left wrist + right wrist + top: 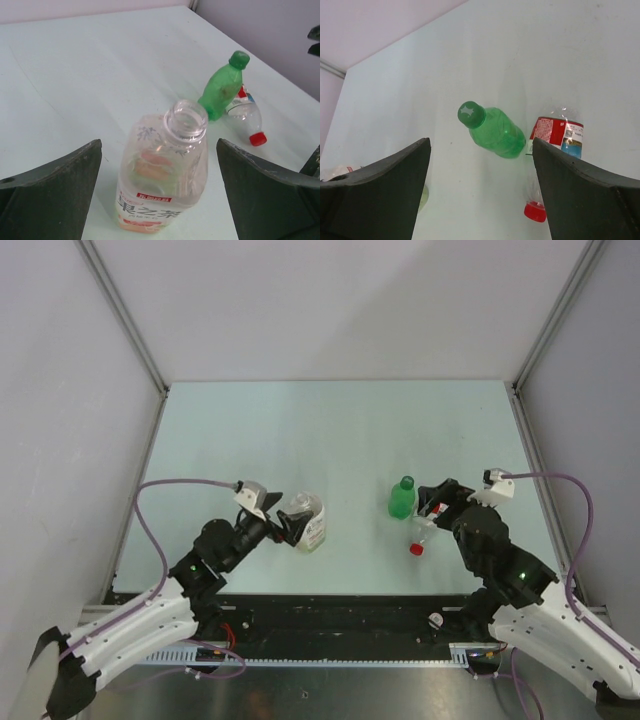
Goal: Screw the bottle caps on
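The wider clear bottle (165, 175) with a white-red label stands upright, its neck (186, 120) open and capless. My left gripper (159, 144) is open, one finger on each side of it, not touching; it also shows in the top view (290, 525). The small green bottle (402, 498) stands upright with the green cap (471, 113) on it. The slim clear bottle (555, 132) lies on the table beside it, wearing the red cap (535, 211). My right gripper (432, 502) is open and empty above the slim bottle. I cannot identify the white cap for certain.
A small white round object (435, 620) sits on the black strip at the near edge by the right arm's base; I cannot tell whether it is a cap. Grey walls (60, 390) close in the pale green table (330, 430) on three sides.
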Available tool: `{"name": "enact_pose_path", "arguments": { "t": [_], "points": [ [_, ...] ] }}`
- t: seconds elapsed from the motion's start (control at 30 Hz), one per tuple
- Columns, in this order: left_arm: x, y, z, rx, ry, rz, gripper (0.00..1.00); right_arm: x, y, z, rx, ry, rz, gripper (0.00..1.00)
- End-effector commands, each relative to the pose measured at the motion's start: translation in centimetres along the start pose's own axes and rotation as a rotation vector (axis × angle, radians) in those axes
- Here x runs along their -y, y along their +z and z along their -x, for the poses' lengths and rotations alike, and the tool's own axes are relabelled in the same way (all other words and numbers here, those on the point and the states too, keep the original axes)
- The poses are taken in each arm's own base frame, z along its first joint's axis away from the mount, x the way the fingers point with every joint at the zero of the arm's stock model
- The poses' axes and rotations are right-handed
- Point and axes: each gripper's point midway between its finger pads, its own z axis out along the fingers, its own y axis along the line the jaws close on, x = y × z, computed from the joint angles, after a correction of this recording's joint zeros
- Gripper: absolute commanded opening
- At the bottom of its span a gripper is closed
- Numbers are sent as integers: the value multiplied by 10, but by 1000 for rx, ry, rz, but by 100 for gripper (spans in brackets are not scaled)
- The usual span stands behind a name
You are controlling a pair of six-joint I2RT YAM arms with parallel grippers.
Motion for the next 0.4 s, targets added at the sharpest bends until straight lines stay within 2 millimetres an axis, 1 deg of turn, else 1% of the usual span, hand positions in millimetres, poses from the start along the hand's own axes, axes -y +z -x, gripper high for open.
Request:
{"name": "enact_pose_path", "arguments": {
  "t": [0.0, 0.13, 0.23, 0.37],
  "points": [
    [-3, -6, 26, -10, -65, 76, 99, 2, 0, 24, 103, 8, -18, 87],
    [8, -11, 29, -41, -74, 35, 99, 4, -2, 32, 130, 6, -23, 87],
    [15, -17, 36, -23, -88, 1, 99, 4, -4, 36, 144, 6, -18, 86],
    [15, -23, 42, 7, -100, -1, 99, 4, -5, 39, 155, 4, -13, 87]
  ]
}}
